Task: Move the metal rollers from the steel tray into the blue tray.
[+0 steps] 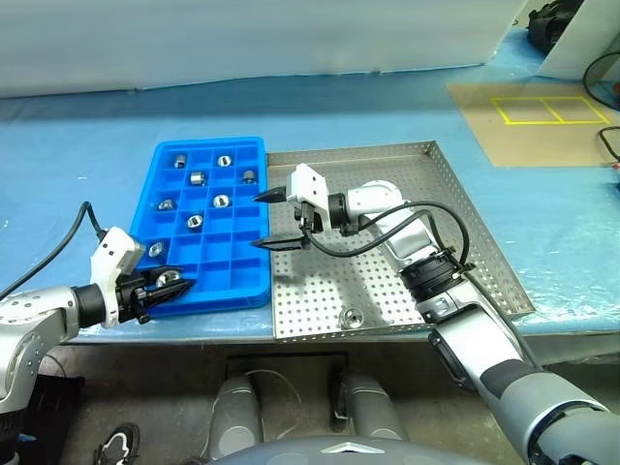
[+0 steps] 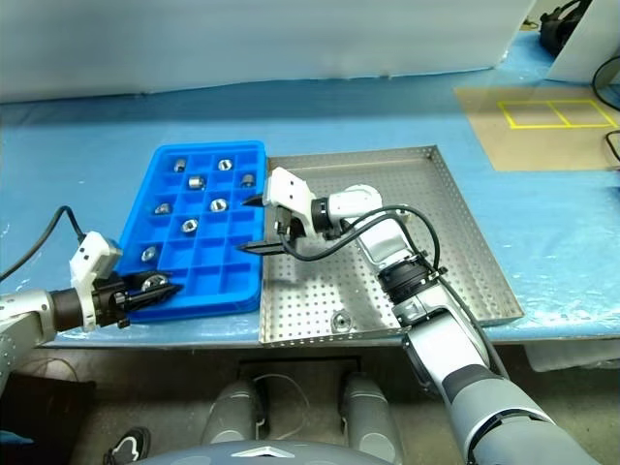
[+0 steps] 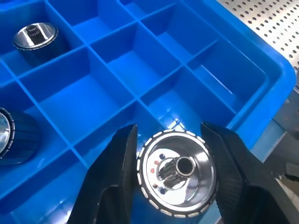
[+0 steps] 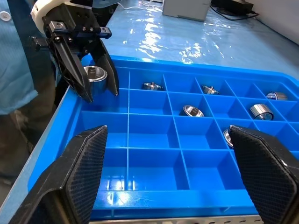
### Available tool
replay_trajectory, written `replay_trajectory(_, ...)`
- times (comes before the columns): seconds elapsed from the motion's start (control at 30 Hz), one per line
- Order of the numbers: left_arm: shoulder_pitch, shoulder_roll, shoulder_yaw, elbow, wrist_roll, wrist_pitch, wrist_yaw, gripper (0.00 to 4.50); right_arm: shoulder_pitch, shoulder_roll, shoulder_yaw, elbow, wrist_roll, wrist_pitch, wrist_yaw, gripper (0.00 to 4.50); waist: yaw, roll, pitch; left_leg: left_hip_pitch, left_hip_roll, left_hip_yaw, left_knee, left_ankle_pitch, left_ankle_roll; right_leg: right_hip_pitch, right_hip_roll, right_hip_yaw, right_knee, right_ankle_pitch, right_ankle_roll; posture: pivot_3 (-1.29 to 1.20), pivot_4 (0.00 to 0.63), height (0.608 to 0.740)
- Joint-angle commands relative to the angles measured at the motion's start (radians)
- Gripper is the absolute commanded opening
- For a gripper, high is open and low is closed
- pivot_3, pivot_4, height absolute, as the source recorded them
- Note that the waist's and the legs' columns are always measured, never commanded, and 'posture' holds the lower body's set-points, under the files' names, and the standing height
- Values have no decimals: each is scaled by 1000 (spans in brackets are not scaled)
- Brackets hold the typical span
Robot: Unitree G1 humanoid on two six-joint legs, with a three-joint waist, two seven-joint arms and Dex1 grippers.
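The blue tray (image 1: 242, 160) lies left of the steel tray (image 1: 455, 208), their edges touching. Several metal rollers (image 1: 222, 201) sit in separate blue cells. One roller (image 1: 351, 315) lies on the steel tray's perforated floor near its front rim. My left gripper (image 1: 182, 286) is at the blue tray's near left corner, opening around a metal roller (image 3: 177, 179) just above a front-row cell. My right gripper (image 1: 262, 221) hangs open with nothing in it over the seam between the two trays, pointing left across the blue tray.
A brown board (image 1: 538, 121) with yellow-taped squares lies at the back right on the blue table cover. Black cables (image 1: 605, 73) run along the right edge. A person in a blue garment (image 4: 16, 60) stands beyond the blue tray's left end.
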State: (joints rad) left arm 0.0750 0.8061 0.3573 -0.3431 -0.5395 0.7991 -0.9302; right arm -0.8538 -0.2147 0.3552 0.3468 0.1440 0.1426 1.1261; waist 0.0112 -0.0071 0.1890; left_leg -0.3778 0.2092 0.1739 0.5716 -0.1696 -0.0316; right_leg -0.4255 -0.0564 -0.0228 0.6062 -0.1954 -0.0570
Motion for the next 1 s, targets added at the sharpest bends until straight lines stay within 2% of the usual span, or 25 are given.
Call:
replay_trajectory(0.03,0,20,-21,21,25,-35,13,3177,-5,-6,-26,-48,6,2,-9,4313,-2,0,0,0,0,0,0,0,0,0,0,0,0,0,0,-174,150,740)
replay_trajectory(0.1,-27,12,-19,31,14,-27,33,3835,-2,-11,-27,-51,6,4,-12,4313,-2,0,0,0,0,0,0,0,0,0,0,0,0,0,0,-174,150,740)
replay_trajectory(0.27,-38,17,-32,-6,-9,-23,42,3835,3,-37,-43,-83,24,32,-10,4313,-1,-1,0,0,0,0,0,0,0,0,0,0,0,0,0,-178,150,740)
replay_trajectory(0.37,-26,21,-34,-88,-61,2,25,3835,7,-112,-78,-140,62,96,40,4313,1,-1,0,0,0,0,0,0,0,0,0,0,0,0,0,-179,150,740)
replay_trajectory(0.47,-32,19,-53,-160,-109,22,19,3835,38,-253,-86,-211,92,158,156,4313,9,-1,-1,-1,-1,0,0,0,0,1,-1,0,-1,0,0,-183,150,740)
replay_trajectory(0.6,-84,2,-142,-232,-152,24,10,3835,193,-527,-33,-358,75,130,382,4313,18,-2,-1,0,-1,0,0,0,1,2,-1,0,-1,-1,1,-206,150,740)
replay_trajectory(0.7,-145,-10,-229,-216,-144,7,-6,3835,288,-634,-13,-426,55,72,443,4313,9,-1,-1,2,-1,1,0,0,1,3,0,1,-1,-1,2,-237,150,740)
replay_trajectory(0.77,-187,-17,-297,-189,-125,-6,-25,3835,316,-646,-1,-432,30,22,430,4313,-9,-1,-1,4,-1,1,0,0,1,3,0,2,0,-3,4,-256,150,740)
replay_trajectory(0.87,-239,-23,-392,-140,-80,-41,-59,3835,314,-593,30,-392,-33,-46,355,4313,-38,-1,-1,8,-1,1,0,0,0,3,1,3,2,-5,9,-281,150,740)
replay_trajectory(1.0,-286,-28,-451,-96,-48,-71,-81,3835,324,-526,63,-330,-119,-184,283,4313,-53,-3,-3,9,-1,0,2,0,0,3,3,3,2,-5,8,-291,150,740)
